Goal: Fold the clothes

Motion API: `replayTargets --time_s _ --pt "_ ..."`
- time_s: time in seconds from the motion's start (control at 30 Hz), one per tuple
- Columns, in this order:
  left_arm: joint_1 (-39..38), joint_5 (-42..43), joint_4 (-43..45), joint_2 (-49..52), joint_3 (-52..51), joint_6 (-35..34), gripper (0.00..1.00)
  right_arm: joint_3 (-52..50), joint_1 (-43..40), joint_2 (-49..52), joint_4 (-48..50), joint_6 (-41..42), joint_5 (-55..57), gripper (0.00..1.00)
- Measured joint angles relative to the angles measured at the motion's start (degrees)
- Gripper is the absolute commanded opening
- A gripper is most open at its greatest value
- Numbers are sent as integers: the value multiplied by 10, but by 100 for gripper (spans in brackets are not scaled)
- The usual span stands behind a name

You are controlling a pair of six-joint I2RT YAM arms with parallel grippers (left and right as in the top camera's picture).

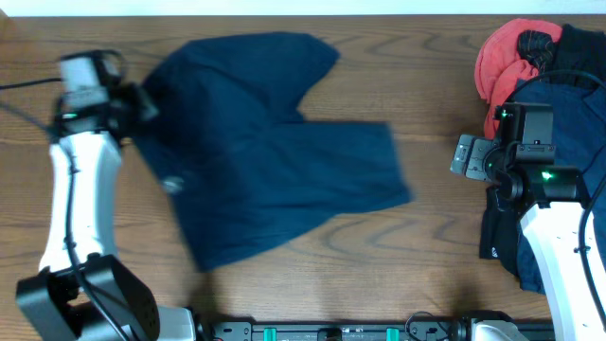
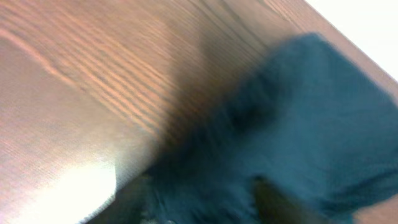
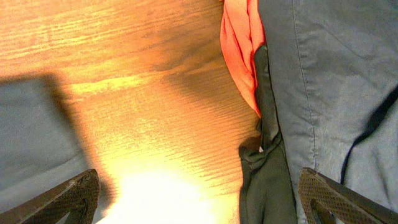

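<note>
I see the navy shorts (image 1: 275,152) spread mid-table, legs toward 1 and 3 o'clock. My left gripper (image 1: 142,100) is at their 9 o'clock edge, its grip too blurred to judge. My right gripper (image 1: 464,156) has its fingers apart.

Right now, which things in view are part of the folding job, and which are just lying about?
Job:
- navy shorts, spread out mid-table
- red garment, black garment and blue garment, heaped beside the right gripper

Lying about:
- wooden table
</note>
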Motion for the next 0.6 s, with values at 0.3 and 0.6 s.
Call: replayTargets --time_s 0.3,0.6 --pt "15 79 -345 -7 -3 1 98 0 0 0 -42 -15 -110 99" --pt "15 26 -410 -7 -28 -2 98 0 59 94 -123 -53 -294 99"
